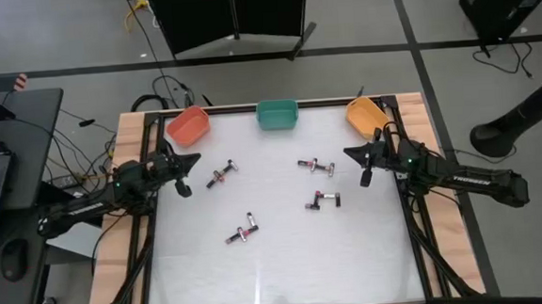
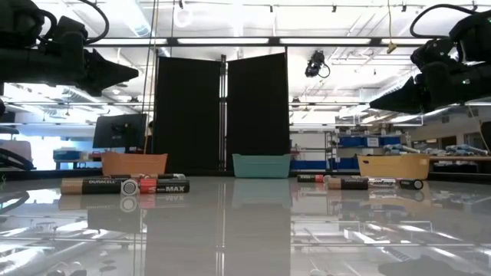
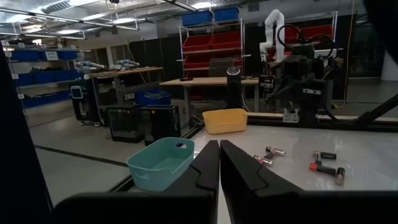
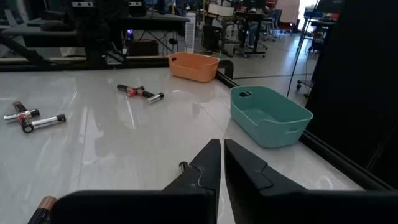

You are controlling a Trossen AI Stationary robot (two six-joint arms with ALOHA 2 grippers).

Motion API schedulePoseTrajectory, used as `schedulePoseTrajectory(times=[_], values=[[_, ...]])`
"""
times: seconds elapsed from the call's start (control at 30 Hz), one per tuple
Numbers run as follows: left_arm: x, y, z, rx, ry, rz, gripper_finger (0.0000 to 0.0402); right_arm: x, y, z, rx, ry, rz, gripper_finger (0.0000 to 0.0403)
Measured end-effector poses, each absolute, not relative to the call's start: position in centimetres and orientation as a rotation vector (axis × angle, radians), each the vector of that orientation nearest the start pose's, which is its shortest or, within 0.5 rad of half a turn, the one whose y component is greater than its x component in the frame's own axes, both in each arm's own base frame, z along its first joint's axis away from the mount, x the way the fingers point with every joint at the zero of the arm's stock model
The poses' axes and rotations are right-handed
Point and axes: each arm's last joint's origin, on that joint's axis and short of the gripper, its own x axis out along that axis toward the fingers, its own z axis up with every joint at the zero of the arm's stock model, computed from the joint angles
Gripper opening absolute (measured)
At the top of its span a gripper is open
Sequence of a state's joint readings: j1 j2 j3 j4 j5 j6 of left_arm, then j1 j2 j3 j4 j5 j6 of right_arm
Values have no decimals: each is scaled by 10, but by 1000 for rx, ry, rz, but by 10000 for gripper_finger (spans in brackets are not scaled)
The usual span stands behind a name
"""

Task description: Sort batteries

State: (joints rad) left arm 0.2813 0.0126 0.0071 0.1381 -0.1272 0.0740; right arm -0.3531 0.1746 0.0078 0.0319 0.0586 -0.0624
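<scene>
Batteries (image 1: 248, 231) lie scattered in small clusters on the white surface (image 1: 287, 264); low-view labels read "DURACELL" and "MAX". Left gripper (image 3: 219, 163) and right gripper (image 4: 222, 163) hover, fingers together.

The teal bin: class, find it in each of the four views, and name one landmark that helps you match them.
High view: teal bin, top centre of the table.
Low view: centre, far edge.
Left wrist view: lower left.
Right wrist view: right of centre.
Shared landmark: it sits between the orange bin and the yellow bin.
</scene>
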Motion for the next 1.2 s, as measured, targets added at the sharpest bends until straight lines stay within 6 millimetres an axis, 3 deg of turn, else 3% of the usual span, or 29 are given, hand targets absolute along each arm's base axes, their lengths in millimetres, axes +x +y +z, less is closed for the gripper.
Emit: schedulePoseTrajectory(times=[0.5, 0.73, 1.0, 1.1, 1.2], values=[[92, 30, 178, 83, -118, 413, 23, 100, -39, 155, -42, 146, -407, 32], [92, 30, 178, 83, -118, 413, 23, 101, -39, 162, -53, 69, -410, 32], [92, 30, 178, 83, -118, 413, 23, 99, -37, 193, -94, -247, -358, 29], [92, 30, 178, 83, -118, 413, 23, 101, -33, 207, -76, -273, -231, 11], [92, 30, 178, 83, -118, 413, 23, 108, -34, 220, -67, -238, -229, 10]])
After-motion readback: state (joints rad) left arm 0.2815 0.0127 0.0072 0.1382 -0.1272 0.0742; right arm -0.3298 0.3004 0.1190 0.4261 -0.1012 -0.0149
